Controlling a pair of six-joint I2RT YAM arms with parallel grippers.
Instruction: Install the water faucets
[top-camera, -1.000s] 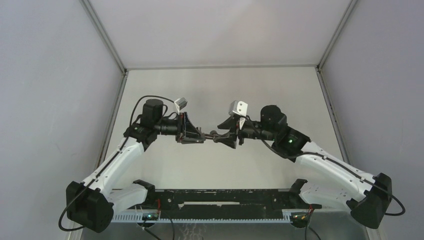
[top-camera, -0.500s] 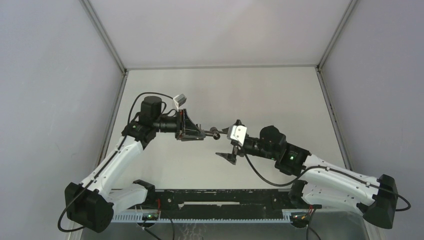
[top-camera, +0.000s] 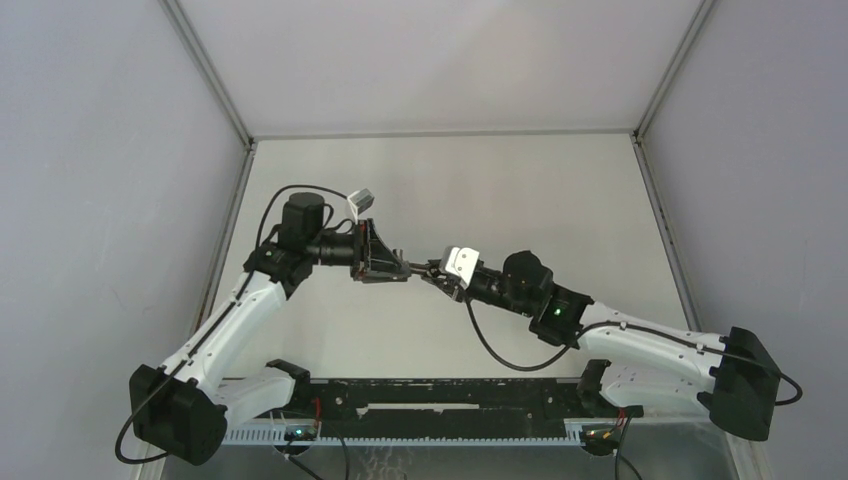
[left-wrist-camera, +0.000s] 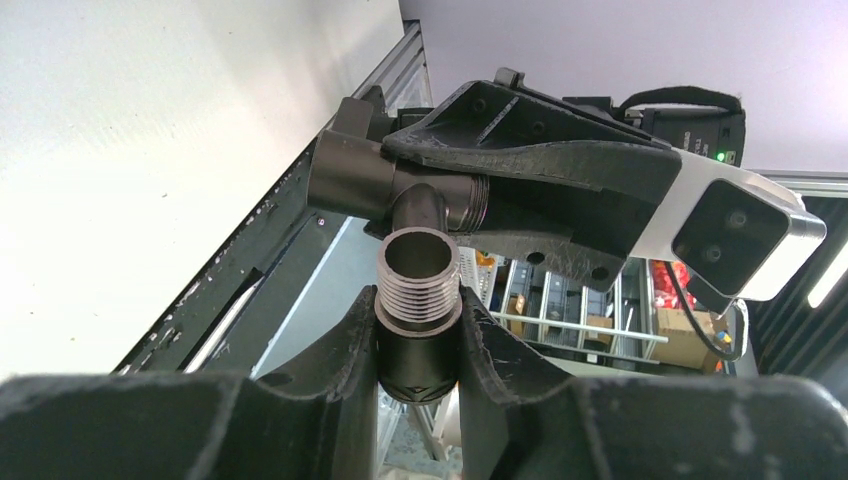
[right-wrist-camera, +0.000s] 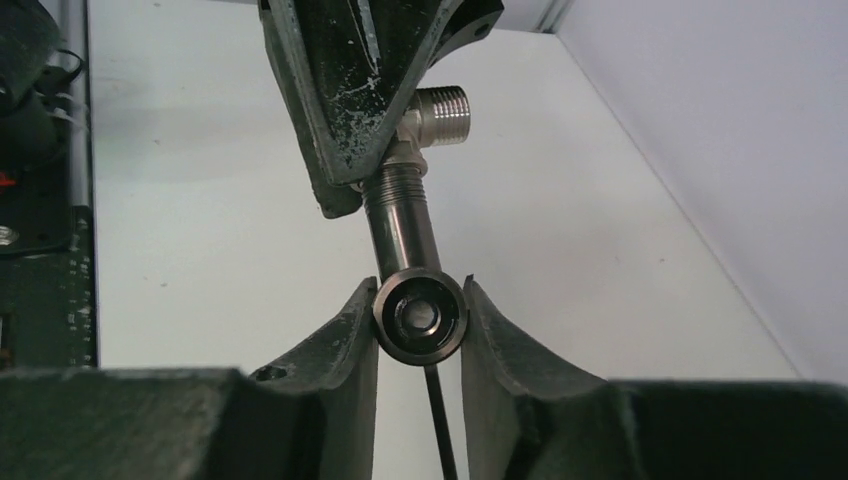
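Note:
My left gripper (top-camera: 400, 267) and right gripper (top-camera: 436, 274) meet tip to tip above the table's middle. In the left wrist view the left gripper (left-wrist-camera: 418, 312) is shut on the threaded silvery-grey fitting (left-wrist-camera: 418, 265). Just past it lies the dark T-shaped tap piece (left-wrist-camera: 380, 185), held between the right gripper's fingers (left-wrist-camera: 530, 165). In the right wrist view the right gripper (right-wrist-camera: 420, 287) is shut on the tap piece's round end (right-wrist-camera: 420, 320), and its thin lever (right-wrist-camera: 438, 425) hangs down. The tap's threaded stem (right-wrist-camera: 400, 215) runs up to the fitting (right-wrist-camera: 440, 115) under the left fingers (right-wrist-camera: 345, 90). I cannot tell how far they are joined.
The pale table (top-camera: 560, 190) has metal rails on the left (top-camera: 228, 230) and right (top-camera: 662, 230). Grey walls rise on three sides. A black base bar (top-camera: 450, 400) with wiring runs along the near edge between the arm bases.
One second ago only the left gripper held its part; the right one was open. Half a second ago the right gripper had dropped back, open. Now it is back, shut on the tap piece.

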